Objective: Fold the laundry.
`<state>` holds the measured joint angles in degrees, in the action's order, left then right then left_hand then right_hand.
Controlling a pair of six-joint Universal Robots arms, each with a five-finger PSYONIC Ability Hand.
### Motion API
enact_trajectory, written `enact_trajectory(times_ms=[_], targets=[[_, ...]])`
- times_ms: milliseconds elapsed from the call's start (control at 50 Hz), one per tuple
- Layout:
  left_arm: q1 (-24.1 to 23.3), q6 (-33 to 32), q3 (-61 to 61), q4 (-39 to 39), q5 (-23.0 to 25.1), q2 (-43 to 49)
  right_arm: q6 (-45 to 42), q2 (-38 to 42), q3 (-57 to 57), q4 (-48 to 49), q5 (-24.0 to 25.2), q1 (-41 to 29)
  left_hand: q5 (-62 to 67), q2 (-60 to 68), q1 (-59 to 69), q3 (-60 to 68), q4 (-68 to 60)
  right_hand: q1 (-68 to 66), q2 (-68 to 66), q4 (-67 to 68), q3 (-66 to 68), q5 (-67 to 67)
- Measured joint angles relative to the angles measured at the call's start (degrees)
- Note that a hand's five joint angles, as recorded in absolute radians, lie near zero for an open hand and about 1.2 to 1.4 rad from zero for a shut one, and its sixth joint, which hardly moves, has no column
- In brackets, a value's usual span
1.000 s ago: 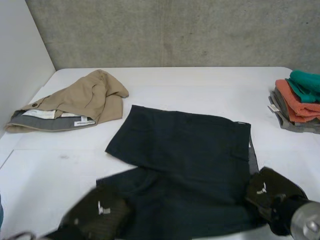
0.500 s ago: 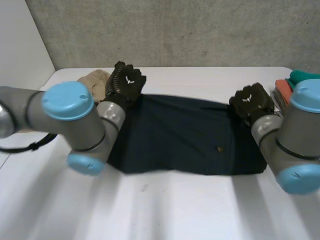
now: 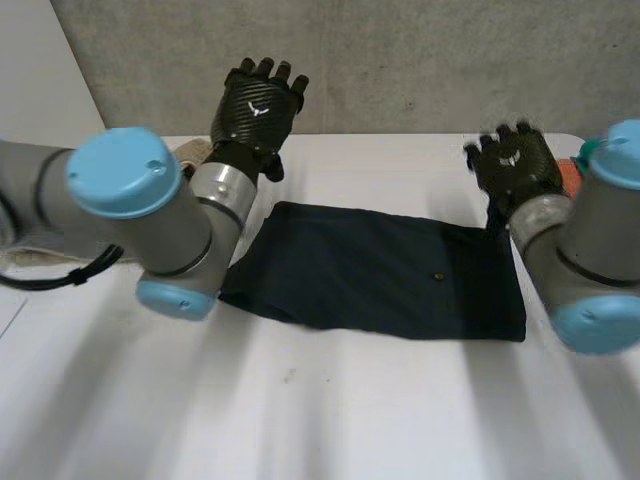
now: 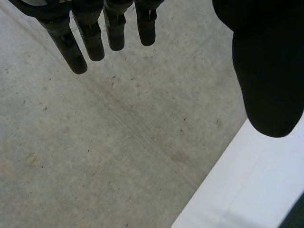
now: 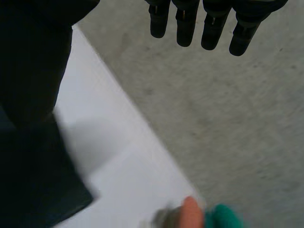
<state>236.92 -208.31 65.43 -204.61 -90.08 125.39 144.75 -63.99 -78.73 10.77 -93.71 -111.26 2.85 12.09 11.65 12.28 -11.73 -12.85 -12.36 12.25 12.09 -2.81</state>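
**head view.**
- dark garment (image 3: 375, 280): lies flat at mid-table as a folded rectangle, its long side parallel to the far edge. it looks laid square so that a further fold can be taken.
- left hand (image 3: 258, 105): raised over the far left part of the table (image 3: 350, 410), beyond the garment's far left corner. its fingers are straight and spread, with nothing in its hold, and it reads as clear of the cloth.
- right hand (image 3: 515, 165): raised near the far right corner of the table, just past the garment's far right corner, and likewise empty.
- tan garment (image 3: 190, 152): bunched toward the far left corner, mostly behind the left arm, and probably waiting its turn.

**left wrist view.**
- fingers (image 4: 90, 40): hang straight and parted before the concrete wall (image 4: 118, 142). the thumb stands well apart from them, and no cloth lies between.

**right wrist view.**
- fingers (image 5: 185, 23): straight and relaxed, grasping nothing. a corner of the dark garment lies on the table under the thumb side.
- stack of folded clothes (image 5: 223, 219): orange and teal, at the table's right edge. it looks like finished work kept out of the way.
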Motion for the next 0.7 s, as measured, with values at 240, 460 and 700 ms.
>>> enact_trajectory(times_ms=[240,460,700], targets=[[-1.5,2.6,18.8,-0.6,0.8,-12.5,13.9,-4.8,-17.2,-11.9,10.2,7.8,0.0,0.0,0.0,0.0,0.0,-7.4,-7.2,8.1,8.3,-8.2],[-2.5,3.2,19.1,-0.6,0.7,-11.5,12.8,1.5,-19.2,-2.3,10.0,8.6,0.0,0.0,0.0,0.0,0.0,-40.2,-52.5,54.9,54.7,-52.1],[-2.1,3.2,21.6,-0.5,0.7,-15.6,-8.9,-11.5,-23.8,-0.3,9.0,18.2,0.0,0.0,0.0,0.0,0.0,-40.1,-53.4,56.4,55.2,-54.4]])
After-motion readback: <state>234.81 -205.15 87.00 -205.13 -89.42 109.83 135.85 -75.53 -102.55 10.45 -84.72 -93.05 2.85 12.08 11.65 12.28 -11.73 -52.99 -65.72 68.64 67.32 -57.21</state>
